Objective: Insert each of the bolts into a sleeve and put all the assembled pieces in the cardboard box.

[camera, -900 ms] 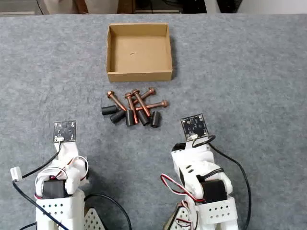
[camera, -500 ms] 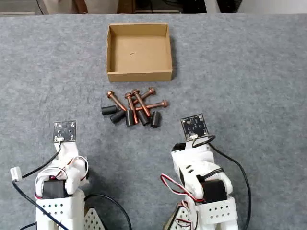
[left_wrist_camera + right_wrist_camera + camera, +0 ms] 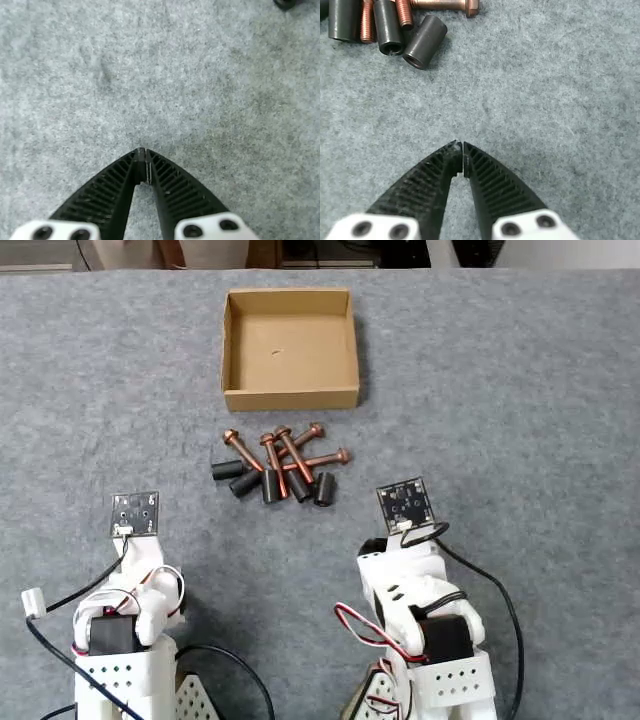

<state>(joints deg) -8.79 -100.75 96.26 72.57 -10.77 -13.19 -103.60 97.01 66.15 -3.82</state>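
Bolts (image 3: pixel 293 452) and sleeves (image 3: pixel 425 41) lay heaped ahead of the right tool (image 3: pixel 460 146), which like the left tool (image 3: pixel 141 154) had its tips together, so one grab could scatter neighbours

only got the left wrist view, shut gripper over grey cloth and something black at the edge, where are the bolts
Observer: The copper bolts lie mixed with the black sleeves in one pile on the grey cloth.
Operator: how many
Observer: Five bolts and five sleeves.
Operator: and the box
Observer: The cardboard box sits just beyond the pile, open side up.
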